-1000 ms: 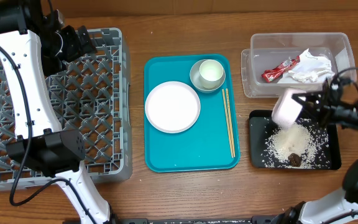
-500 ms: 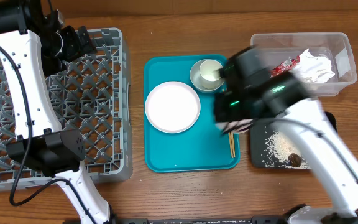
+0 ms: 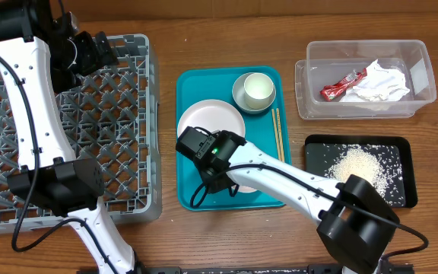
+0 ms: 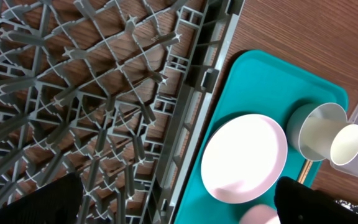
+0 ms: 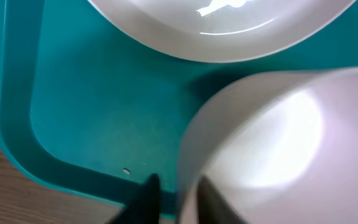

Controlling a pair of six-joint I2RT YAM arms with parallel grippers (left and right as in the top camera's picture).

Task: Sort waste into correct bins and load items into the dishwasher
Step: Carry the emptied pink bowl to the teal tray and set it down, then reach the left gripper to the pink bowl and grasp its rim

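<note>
Two jaws of the left gripper (image 4: pixel 179 202) stand spread wide with nothing between them, above the grey dish rack (image 4: pixel 104 93), which lies at nine o'clock of the teal tray (image 3: pixel 185 84). At six o'clock of the white plate (image 3: pixel 207 122), the right gripper (image 5: pixel 176 202) sits at the rim of a small white bowl (image 5: pixel 272 143); whether it grips cannot be told.

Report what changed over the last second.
The right arm carried the small white bowl left, from above the black tray to the front of the teal tray, beside the plate. Whether it has released is unclear. Left arm, rack, tub, cup unmoved.
</note>
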